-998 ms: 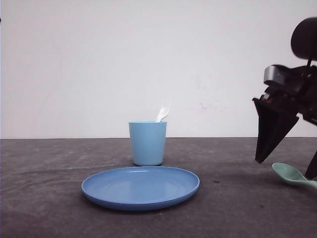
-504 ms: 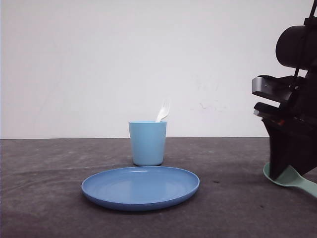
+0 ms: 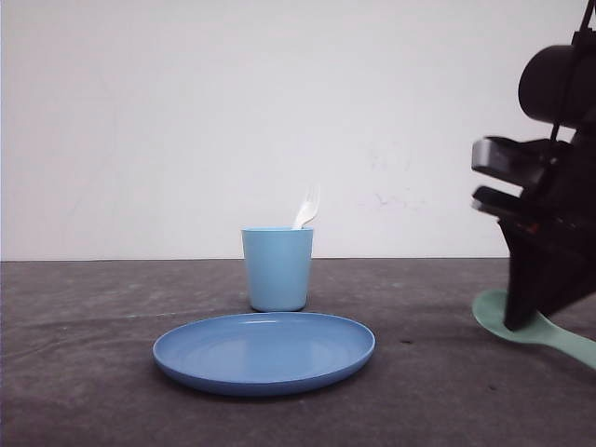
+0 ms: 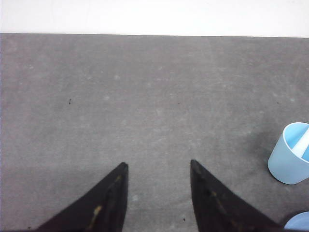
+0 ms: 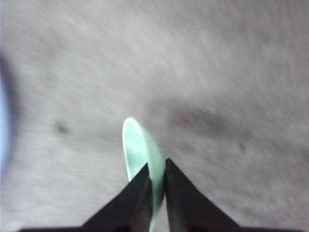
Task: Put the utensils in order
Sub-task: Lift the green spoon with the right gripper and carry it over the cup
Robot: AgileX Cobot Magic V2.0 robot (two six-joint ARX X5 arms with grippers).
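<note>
A mint-green spoon (image 3: 559, 337) is at the far right of the table, its bowl (image 5: 137, 147) sticking out past my right gripper (image 5: 157, 166), which is shut on it near the bowl. In the front view that gripper (image 3: 523, 321) covers the middle of the spoon. The white fork (image 3: 307, 209) stands in the light blue cup (image 3: 277, 268), tines up. My left gripper (image 4: 157, 165) hangs open over bare table, with the cup (image 4: 291, 154) off to one side of it.
A blue round plate (image 3: 264, 352) lies in front of the cup near the table's middle. The dark grey table (image 3: 84, 326) runs back to a white wall.
My right gripper came down over the spoon and closed on it. The spoon has shifted a little to the left and its bowl has tipped up.
</note>
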